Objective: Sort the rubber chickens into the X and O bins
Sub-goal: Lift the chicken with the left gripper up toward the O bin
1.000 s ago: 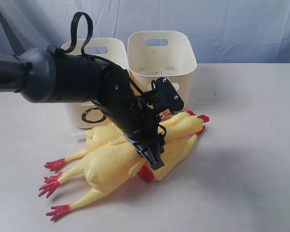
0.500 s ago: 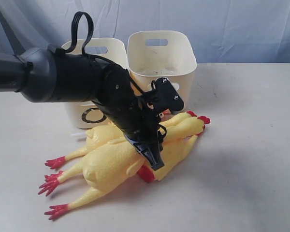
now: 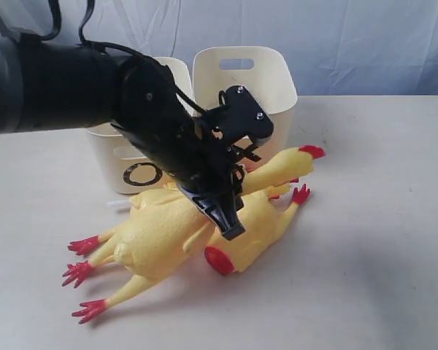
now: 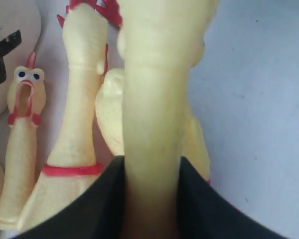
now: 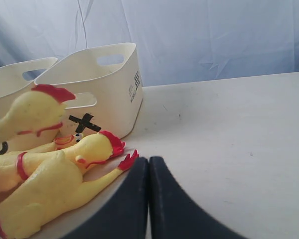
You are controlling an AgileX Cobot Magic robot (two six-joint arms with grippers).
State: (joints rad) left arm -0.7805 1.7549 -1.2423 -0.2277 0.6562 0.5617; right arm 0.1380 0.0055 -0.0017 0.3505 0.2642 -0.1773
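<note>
The left gripper [image 4: 150, 199] has its black fingers [image 4: 97, 209] pressed against both sides of a long rubber chicken [image 4: 149, 114]. Reckoned from the fingers, the chicken runs straight out toward twelve o'clock. At about eleven o'clock lies a second long chicken [image 4: 79, 114] with a red neck band [image 4: 72, 170], touching another yellow body [image 4: 107, 104] behind the held one. Toward ten o'clock lies the small thin chicken [image 4: 22, 129], beak open. Beyond it is the X bin [image 4: 12, 15] with its black X [image 4: 1, 50]. At two o'clock is pale table [image 4: 254, 99].
</note>
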